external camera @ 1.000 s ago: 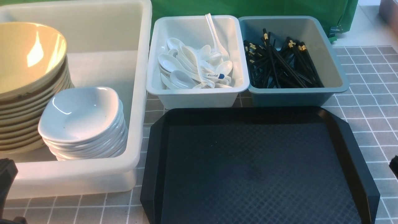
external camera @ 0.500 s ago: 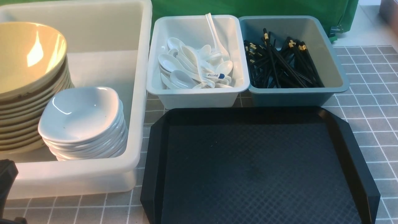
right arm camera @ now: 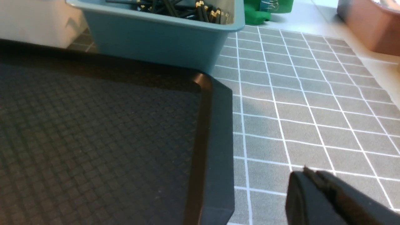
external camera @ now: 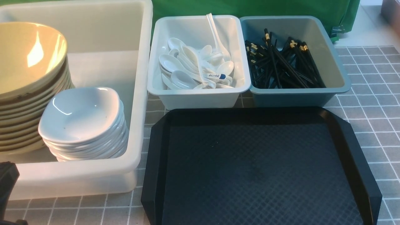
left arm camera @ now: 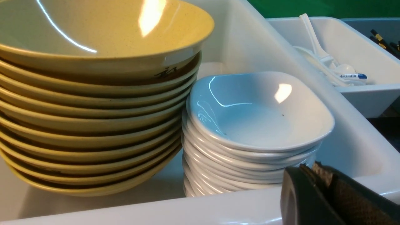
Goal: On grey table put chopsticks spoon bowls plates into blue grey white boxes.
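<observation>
A stack of yellow bowls [external camera: 28, 56] and a stack of white plates [external camera: 81, 112] stand in the big milky-white box [external camera: 137, 93] at the left. Several white spoons [external camera: 190, 68] lie in the pale grey-white box [external camera: 200, 97]. Black chopsticks [external camera: 281, 68] fill the blue box [external camera: 297, 97] beside it. My left gripper [left arm camera: 309, 168] is shut and empty, just outside the white box's near wall, in front of the plates [left arm camera: 259, 112]. My right gripper [right arm camera: 307, 171] is shut with nothing in it, low over the grey table [right arm camera: 297, 109] to the right of the tray.
A black textured tray [external camera: 259, 168] lies empty in front of the two small boxes. Green cloth [external camera: 250, 9] hangs behind them. A reddish-brown container [right arm camera: 372, 25] sits at the far right beyond the table's edge.
The right gripper's black tip has slipped out of the front view's right edge. The left gripper has barely shifted at the lower left corner. Nothing in the boxes has moved.
</observation>
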